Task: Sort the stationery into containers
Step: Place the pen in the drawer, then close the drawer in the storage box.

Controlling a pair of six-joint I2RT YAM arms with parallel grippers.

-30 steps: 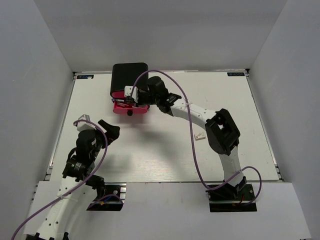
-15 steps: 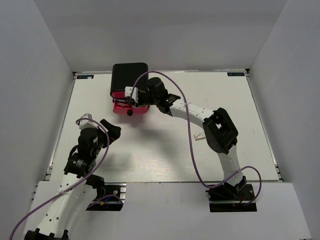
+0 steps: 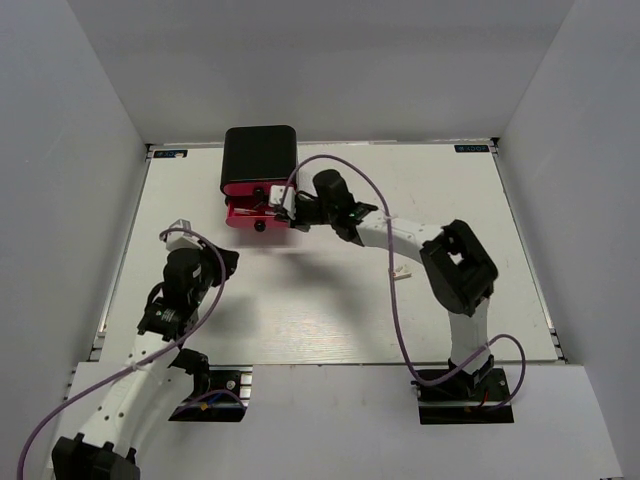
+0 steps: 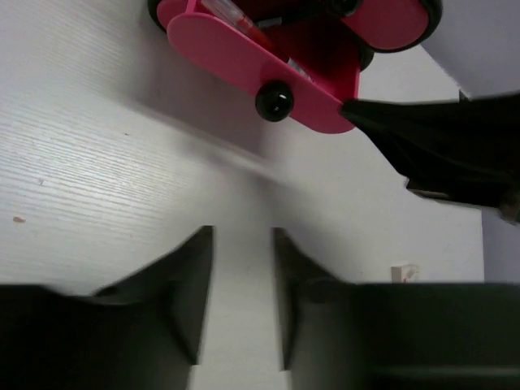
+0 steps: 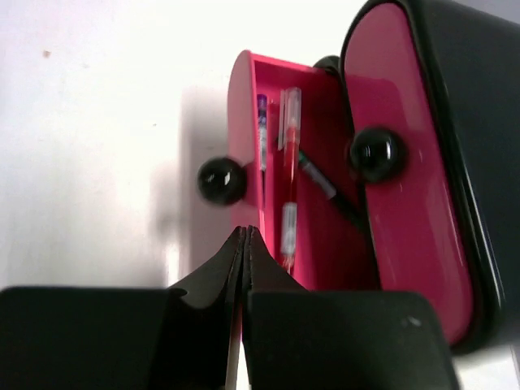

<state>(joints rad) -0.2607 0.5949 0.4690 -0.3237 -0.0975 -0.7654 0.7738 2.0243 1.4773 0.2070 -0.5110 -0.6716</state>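
- Left pincer (image 3: pixel 222 262): held over the near-left part of the tabletop (image 3: pixel 300 320) and pointing toward the far edge. In the left wrist view its two dark fingers (image 4: pixel 193 296) stand a narrow gap apart. Only bare tabletop shows between them, and nothing is held.
- Eraser (image 3: pixel 401 271): a tiny white block lying on the tabletop right of centre, just beside the right arm's forearm. It is well apart from both pincers. It also shows small at the right of the left wrist view (image 4: pixel 402 272).
- Right pincer (image 3: pixel 285 206): reached across to the far-left part of the tabletop. In the right wrist view its fingertips are pressed together with nothing between them (image 5: pixel 244 258). They sit just in front of the rim of the open drawer; whether they touch it cannot be told.
- Open drawer (image 3: pixel 255 216): pink, pulled out toward the near edge, with a black round knob (image 5: pixel 221 180) on its front. A shut pink drawer front (image 5: pixel 406 162) stands above it.
- Pens: three lie lengthwise inside the open drawer. They are a red pen (image 5: pixel 288 154), a dark pen (image 5: pixel 327 188) laid at a slant, and a pen with a purple core (image 5: pixel 262 134) against the drawer's front wall.
- Drawer box (image 3: pixel 259 152): black and rounded, standing at the far edge of the tabletop, left of centre.
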